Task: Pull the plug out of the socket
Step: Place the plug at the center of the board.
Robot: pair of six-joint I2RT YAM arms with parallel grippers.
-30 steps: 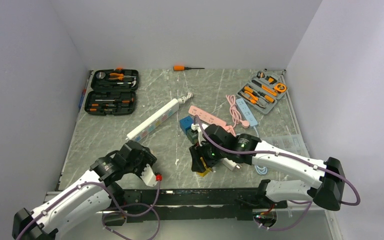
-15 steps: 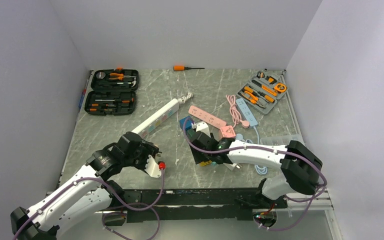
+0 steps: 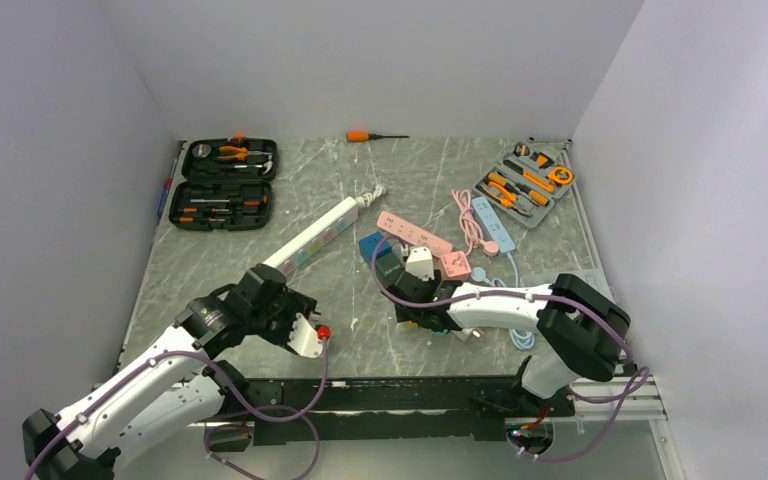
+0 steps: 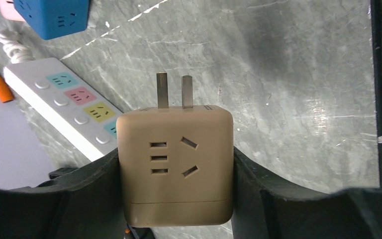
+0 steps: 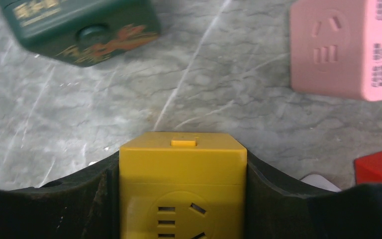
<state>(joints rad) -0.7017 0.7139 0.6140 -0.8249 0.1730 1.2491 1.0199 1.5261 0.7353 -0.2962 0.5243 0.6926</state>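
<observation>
- My left claw [image 4: 175,167] is clamped on the plug [image 4: 174,139], a tan cube gripped by its two flat sides. It sits at the front left of the table [image 3: 360,190].
- The plug's two metal prongs are bare and point out over plain marble, touching nothing. The face toward me has socket slots and no print.
- My right claw [image 5: 182,172] is clamped on the socket [image 5: 182,184], a yellow cube, front centre and well apart from the plug.
- The black front rail [image 3: 390,390] runs close behind both claws.
- Just past the socket lie a green cube [image 5: 79,22], a pink cube [image 5: 345,50] and the corner of a red block [image 5: 378,167].
- The green cube has gold lettering, too blurred to read. The pink cube has small print along one side, too small to read.
- Ahead of the plug is a white power strip [image 4: 59,104] with coloured outlets, then a blue cube [image 4: 54,17]. Open marble lies between them and the prongs.
- Far left is a black tool case [image 3: 222,185], far right a grey tool tray [image 3: 523,185], and a screwdriver [image 3: 360,135] lies at the back wall.
</observation>
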